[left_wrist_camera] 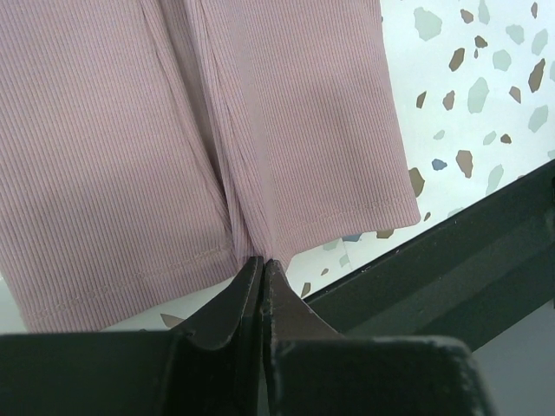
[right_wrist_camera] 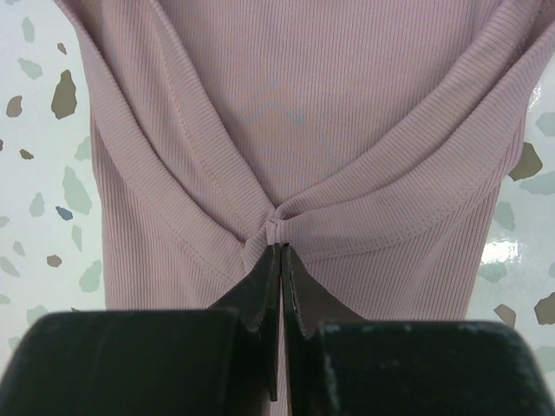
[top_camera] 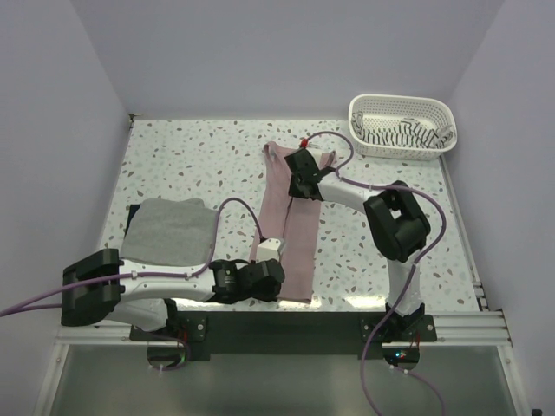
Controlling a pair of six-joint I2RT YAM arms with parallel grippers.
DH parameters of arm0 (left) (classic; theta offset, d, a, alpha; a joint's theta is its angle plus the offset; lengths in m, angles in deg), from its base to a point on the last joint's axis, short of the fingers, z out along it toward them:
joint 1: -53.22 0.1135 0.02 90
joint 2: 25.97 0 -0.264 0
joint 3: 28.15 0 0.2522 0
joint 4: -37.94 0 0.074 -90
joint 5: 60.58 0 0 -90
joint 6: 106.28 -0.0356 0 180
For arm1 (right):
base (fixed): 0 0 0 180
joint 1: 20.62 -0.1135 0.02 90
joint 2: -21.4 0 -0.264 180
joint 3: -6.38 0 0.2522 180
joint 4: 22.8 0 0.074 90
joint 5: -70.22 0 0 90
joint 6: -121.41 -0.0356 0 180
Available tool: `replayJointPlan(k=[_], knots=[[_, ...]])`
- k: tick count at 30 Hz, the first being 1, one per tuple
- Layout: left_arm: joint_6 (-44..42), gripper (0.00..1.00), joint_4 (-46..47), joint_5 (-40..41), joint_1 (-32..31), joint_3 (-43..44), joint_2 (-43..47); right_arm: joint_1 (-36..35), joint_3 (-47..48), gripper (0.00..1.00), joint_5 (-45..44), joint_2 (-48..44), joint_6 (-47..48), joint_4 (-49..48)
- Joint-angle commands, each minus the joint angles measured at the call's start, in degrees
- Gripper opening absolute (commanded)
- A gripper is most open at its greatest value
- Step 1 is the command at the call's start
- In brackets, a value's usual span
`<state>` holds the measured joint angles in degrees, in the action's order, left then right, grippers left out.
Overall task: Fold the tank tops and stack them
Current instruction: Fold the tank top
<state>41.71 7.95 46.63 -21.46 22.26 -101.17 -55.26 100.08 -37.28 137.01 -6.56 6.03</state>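
A dusty pink tank top (top_camera: 295, 230) lies stretched lengthwise down the middle of the table. My right gripper (top_camera: 300, 184) is shut on a bunched fold near its far end, seen up close (right_wrist_camera: 279, 243) where the seams of the pink cloth (right_wrist_camera: 329, 87) gather. My left gripper (top_camera: 274, 279) is shut on the near hem (left_wrist_camera: 262, 260) of the pink ribbed cloth (left_wrist_camera: 130, 130). A light grey tank top (top_camera: 169, 230) lies folded at the left. A black-and-white striped tank top (top_camera: 403, 134) sits in the basket.
A white lattice basket (top_camera: 360, 121) stands at the back right corner. The black rail (left_wrist_camera: 451, 260) runs along the table's near edge just behind my left gripper. Walls close in the table at the back and both sides.
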Motion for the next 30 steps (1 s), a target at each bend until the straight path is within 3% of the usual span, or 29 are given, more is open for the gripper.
replayJointPlan(k=[1,3,4,7,10,15,21,24,30], knots=[[1.15,0.07,-0.73,0.36,-0.03,-0.17,0.58,-0.26,2.85,0.03,-1.66,0.05,-0.52,-1.10],[0.89,0.21,-1.26,0.72,-0.03,0.36,1.19,-0.35,2.94,0.17,-1.05,-1.00,0.01,-1.27],[0.72,0.33,-1.52,0.89,-0.03,0.88,1.46,-0.26,3.03,0.28,-0.87,-1.44,0.62,-1.10],[-0.16,0.45,-2.49,1.42,-0.03,2.98,2.69,-0.35,3.90,0.45,-0.70,-3.72,2.02,-0.05],[-1.04,0.49,-4.33,2.56,-0.03,5.97,4.00,-0.26,5.39,0.52,-0.70,-6.18,3.26,2.32],[-2.88,0.49,-7.85,4.94,3.47,10.64,5.94,-0.26,1.73,0.51,-2.27,-11.98,3.96,4.88],[-11.49,0.44,-1.36,0.81,22.09,13.27,1.65,1.41,-3.91,0.46,-5.27,-13.93,3.52,5.50],[-15.45,0.43,1.37,-0.42,27.90,16.44,-4.68,3.43,-3.92,0.31,-4.48,-11.74,4.31,4.88],[-18.79,0.42,6.91,-4.55,36.96,20.74,-12.68,6.59,-0.94,0.20,-2.98,-6.11,6.60,6.11]])
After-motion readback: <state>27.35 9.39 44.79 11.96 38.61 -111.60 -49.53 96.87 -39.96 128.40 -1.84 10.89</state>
